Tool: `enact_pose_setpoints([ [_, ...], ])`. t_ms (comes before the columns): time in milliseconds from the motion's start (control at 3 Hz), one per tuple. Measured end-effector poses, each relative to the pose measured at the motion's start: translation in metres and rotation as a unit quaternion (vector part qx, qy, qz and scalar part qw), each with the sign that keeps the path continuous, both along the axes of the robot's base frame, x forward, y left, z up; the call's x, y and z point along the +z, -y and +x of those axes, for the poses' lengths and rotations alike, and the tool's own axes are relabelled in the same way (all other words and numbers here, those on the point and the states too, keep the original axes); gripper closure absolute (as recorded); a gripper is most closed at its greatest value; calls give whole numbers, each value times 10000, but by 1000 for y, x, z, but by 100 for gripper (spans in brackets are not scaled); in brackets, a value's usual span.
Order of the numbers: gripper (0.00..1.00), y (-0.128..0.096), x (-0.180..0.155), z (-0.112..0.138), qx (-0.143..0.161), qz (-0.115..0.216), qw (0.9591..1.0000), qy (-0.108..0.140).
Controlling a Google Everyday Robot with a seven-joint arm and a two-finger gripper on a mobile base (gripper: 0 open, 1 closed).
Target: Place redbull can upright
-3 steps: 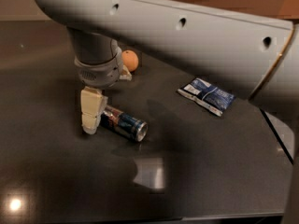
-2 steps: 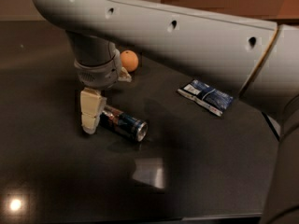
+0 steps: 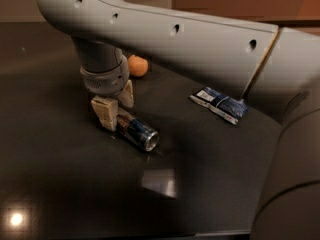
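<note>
Orange (image 3: 138, 65), snack bag (image 3: 219, 104), dark table (image 3: 60, 184)

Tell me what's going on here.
The robot's gripper is low over the dark table, at one end of the redbull can, which lies on its side, not yet upright. An orange sits beyond the gripper, and a blue snack bag lies off to the side, both untouched.

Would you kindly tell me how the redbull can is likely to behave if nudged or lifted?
Lying on its side on the smooth dark table, the redbull can would probably roll if nudged. Its shiny metal skin looks slippery, and likely dents under a hard squeeze. The claw sits at its far end.
</note>
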State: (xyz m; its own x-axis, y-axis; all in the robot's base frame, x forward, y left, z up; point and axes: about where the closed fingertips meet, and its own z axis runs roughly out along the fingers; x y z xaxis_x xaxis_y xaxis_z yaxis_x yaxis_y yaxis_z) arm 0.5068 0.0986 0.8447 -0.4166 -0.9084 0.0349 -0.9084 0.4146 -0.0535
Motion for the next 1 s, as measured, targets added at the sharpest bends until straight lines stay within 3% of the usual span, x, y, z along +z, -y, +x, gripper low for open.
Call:
enact_pose_setpoints([
  [667,88,-1,-3,-3,48,20,10000,-71],
  [1000,100,5,26,-5,131,369,9992,86],
])
